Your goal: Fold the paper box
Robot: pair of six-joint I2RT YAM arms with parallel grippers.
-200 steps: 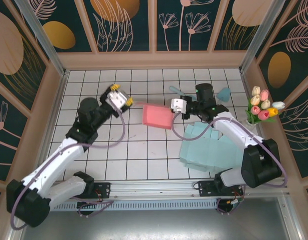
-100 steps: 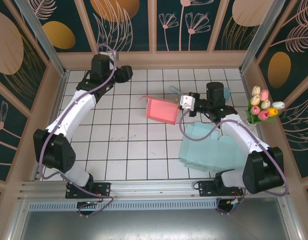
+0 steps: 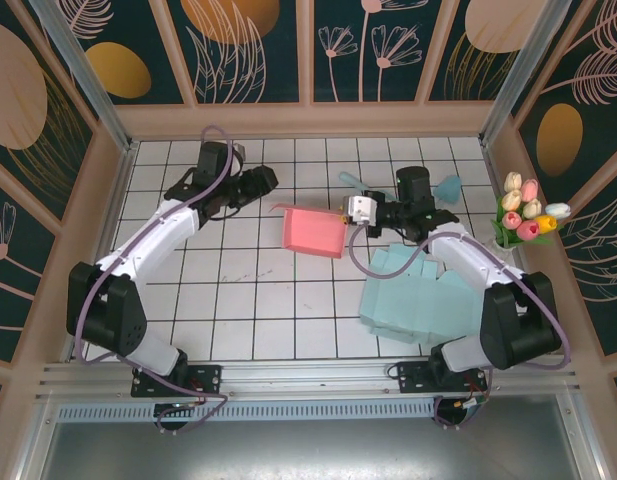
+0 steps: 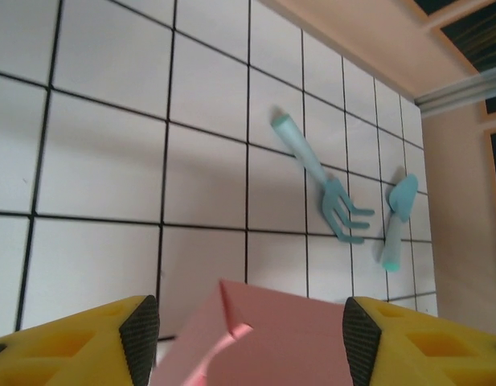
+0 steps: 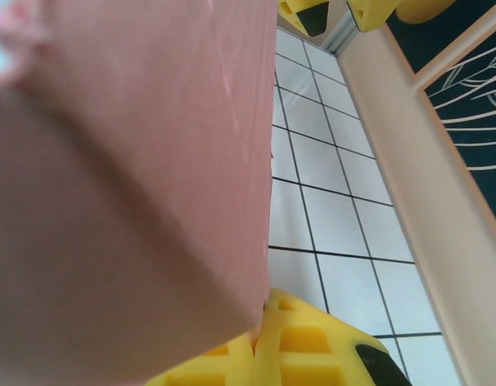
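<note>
I start with the white tiled table (image 3: 238,300). A stack of flat blue sheets (image 3: 428,300) lies on its near right part.

My left arm runs up the left side, bends near the far wall, and its forearm points right toward the middle. My right arm rises over the blue sheets with its forearm pointing left.

The pink box (image 3: 313,232) is at mid-table between the two claws. Its long side runs across the table, slightly skewed, with the left far corner poking up. I cannot tell whether it rests on the tiles.

The right claw (image 3: 348,214) is clamped on the box's right edge, and the right wrist view has pink paper pressed close against the yellow fingers (image 5: 312,346).

The left claw (image 3: 270,179) stands with its jaws apart, back and left of the box, clear of it. From its wrist camera the box's corner lies ahead between the fingers.

A blue fork (image 4: 324,189) and a small trowel lie beyond the box.
</note>
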